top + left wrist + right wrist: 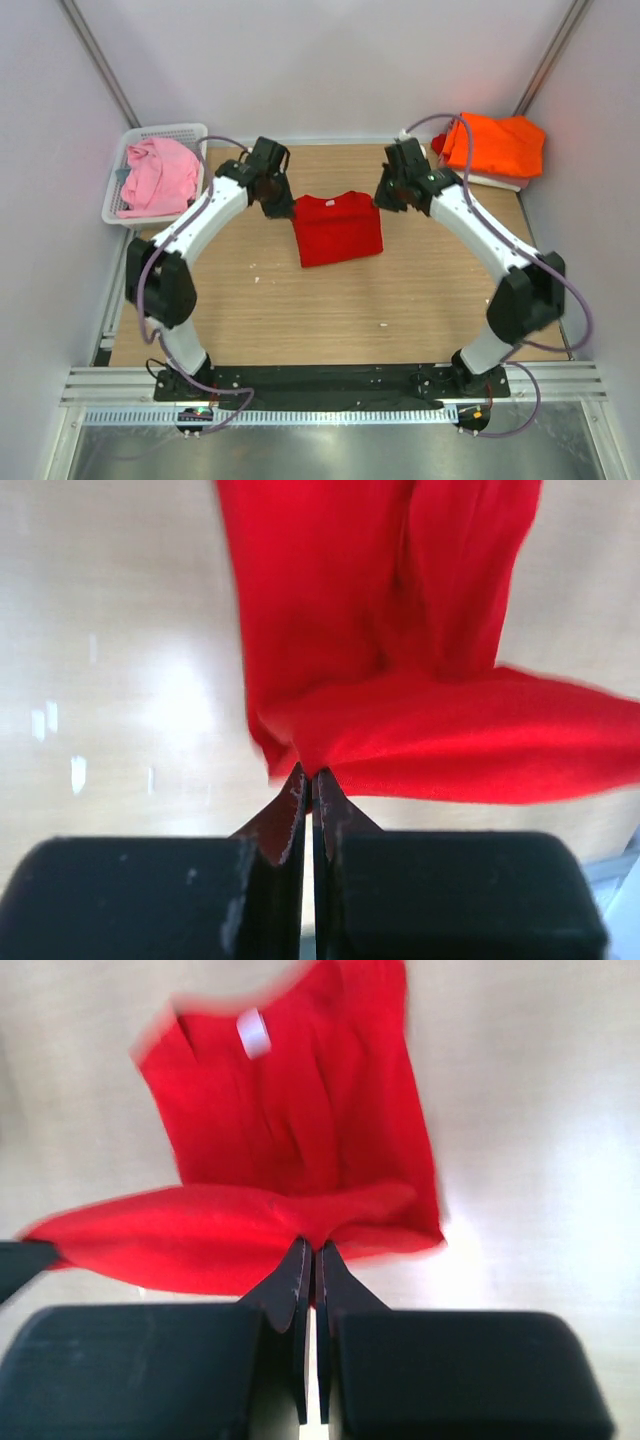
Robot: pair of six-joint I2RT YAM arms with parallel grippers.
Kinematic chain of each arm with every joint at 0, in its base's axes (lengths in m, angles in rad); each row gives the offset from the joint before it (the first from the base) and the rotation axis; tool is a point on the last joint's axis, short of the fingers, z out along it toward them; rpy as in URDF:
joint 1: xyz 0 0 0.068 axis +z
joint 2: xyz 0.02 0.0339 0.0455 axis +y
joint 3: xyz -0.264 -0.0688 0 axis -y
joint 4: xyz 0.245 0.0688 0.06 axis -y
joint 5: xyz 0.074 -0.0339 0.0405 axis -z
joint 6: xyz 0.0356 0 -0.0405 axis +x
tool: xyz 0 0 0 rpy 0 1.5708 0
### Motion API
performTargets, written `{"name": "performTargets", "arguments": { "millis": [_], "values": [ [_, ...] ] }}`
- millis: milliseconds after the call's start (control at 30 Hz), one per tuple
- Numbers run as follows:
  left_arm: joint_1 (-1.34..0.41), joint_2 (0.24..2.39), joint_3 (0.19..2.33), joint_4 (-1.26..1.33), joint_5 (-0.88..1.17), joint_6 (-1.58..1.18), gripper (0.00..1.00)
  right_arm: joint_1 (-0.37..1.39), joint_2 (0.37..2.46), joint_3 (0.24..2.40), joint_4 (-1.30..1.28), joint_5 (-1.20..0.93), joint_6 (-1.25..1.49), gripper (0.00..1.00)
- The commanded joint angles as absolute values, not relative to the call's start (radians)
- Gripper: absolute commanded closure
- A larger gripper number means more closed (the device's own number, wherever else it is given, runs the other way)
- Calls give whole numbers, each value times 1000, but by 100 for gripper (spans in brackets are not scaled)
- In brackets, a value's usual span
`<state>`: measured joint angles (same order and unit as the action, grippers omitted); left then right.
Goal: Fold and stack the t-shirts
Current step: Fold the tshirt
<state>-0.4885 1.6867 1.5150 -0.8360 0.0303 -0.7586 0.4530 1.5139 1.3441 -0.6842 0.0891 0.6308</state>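
Both arms arched toward 12 o'clock; left gripper (285,208) at 11, right gripper (385,198) at 1, both pinched onto red t-shirt (338,228).

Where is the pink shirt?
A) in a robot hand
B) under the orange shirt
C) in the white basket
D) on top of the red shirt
C: the pink shirt lies bunched in the white basket at the table's far left corner, well apart from the red shirt.
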Motion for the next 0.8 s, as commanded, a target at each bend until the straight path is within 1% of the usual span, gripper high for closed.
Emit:
{"name": "performTargets", "arguments": {
  "millis": [0,33,67,100,133,167,200,233,267,300,333,367,400,433,467,533,567,633,667,700,733,767],
  "values": [
    [-366,1906,1756,-877,55,-684,99,382,1699,1612,-658,101,548,95],
    [-344,1978,1846,-923,87,-677,86,352,1855,1690,-664,97,545,81],
    [-325,2073,1946,-961,115,-655,80,336,1937,1774,-675,101,537,44],
    [-295,2241,2182,-1016,115,-657,81,322,2013,1960,-707,56,499,30],
    [-281,2335,2309,-1148,133,-669,75,304,2161,2050,-730,51,496,9],
    [-262,2406,2508,-1185,171,-664,65,296,2215,2203,-806,38,494,6],
    [-255,2498,2569,-1206,192,-666,56,293,2255,2242,-825,19,492,5],
    [-250,2519,2604,-1235,219,-669,47,293,2252,2240,-819,12,488,3],
    [-245,2520,2594,-1238,213,-664,46,291,2218,2138,-745,-29,491,2],
    [-245,2466,2550,-1229,200,-661,46,293,2179,2053,-685,-40,497,2],
    [-247,2421,2478,-1157,175,-660,46,293,2136,1964,-617,-46,495,2],
    [-247,2360,2304,-1105,146,-658,45,291,2046,1796,-495,-52,495,1],
    [-247,2306,2224,-1057,123,-660,45,285,2014,1728,-448,-55,495,0],
    [-247,2205,2150,-981,111,-661,44,281,1984,1668,-407,-72,491,0],
    [-248,2165,2043,-957,95,-663,44,270,1952,1576,-346,-115,485,0],
    [-250,2073,1967,-931,86,-661,45,242,1931,1505,-315,-155,491,0],
    [-256,2050,1903,-922,83,-658,46,238,1912,1433,-280,-191,508,1],
    [-258,2008,1843,-897,86,-650,47,233,1888,1347,-226,-219,531,4],
    [-258,1979,1791,-893,86,-650,47,233,1876,1254,-160,-236,543,5],
    [-258,1967,1767,-888,89,-650,47,235,1855,1211,-134,-264,583,7],
    [-258,1956,1728,-885,89,-652,48,248,1842,1172,-111,-268,597,9],
    [-258,1941,1714,-885,90,-655,49,261,1833,1110,-97,-262,610,10]
  ]
}}
